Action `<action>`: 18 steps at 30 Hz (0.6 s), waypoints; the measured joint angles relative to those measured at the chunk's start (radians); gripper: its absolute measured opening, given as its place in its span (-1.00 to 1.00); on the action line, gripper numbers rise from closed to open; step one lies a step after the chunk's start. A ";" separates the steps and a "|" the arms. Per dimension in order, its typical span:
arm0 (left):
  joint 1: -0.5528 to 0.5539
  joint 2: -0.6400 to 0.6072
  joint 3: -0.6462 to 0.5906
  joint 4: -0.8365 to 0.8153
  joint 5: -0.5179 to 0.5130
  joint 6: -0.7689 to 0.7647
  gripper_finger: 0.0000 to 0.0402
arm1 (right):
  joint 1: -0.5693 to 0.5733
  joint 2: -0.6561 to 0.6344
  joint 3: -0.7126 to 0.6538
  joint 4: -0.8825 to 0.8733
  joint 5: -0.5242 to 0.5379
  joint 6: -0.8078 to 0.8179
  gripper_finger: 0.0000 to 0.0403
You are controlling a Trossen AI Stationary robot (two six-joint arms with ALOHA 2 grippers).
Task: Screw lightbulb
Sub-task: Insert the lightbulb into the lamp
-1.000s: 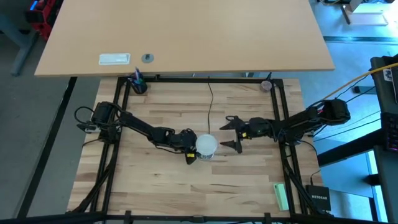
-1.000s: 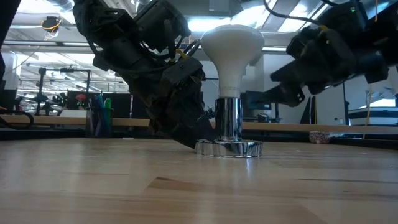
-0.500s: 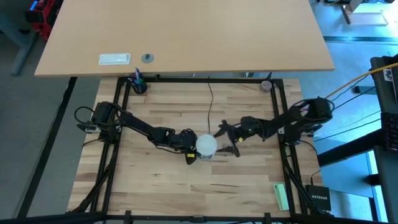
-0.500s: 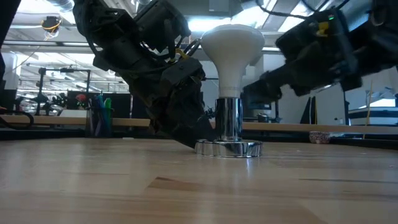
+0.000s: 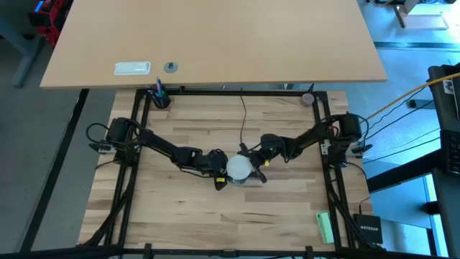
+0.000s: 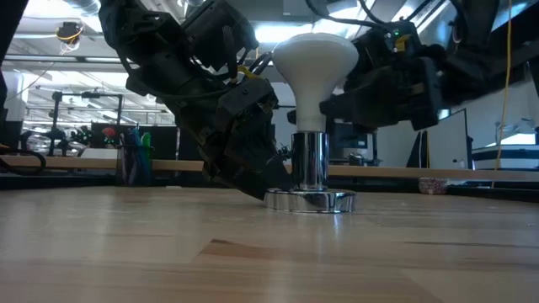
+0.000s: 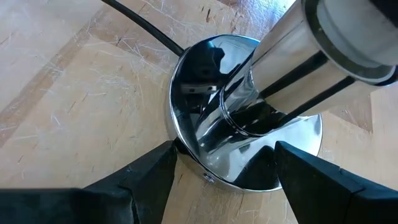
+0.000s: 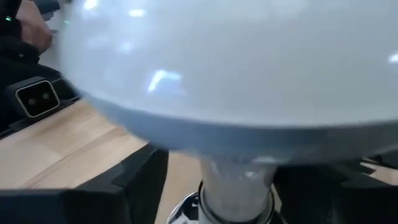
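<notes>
While the lightbulb [image 6: 314,63] stands upright in the silver socket [image 6: 309,172], the right gripper [image 5: 253,165] reaches around its neck, fingers part open on either side; whether they touch it I cannot tell. The left gripper's [image 7: 225,180] spread fingers clasp the socket's round base. A black cord [image 5: 243,119] trails behind them; bare table [image 5: 194,216] surrounds.
</notes>
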 joint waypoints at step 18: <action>-0.008 0.000 0.000 -0.002 -0.013 -0.073 0.30 | 0.120 -0.008 0.006 -0.100 0.450 0.058 -0.27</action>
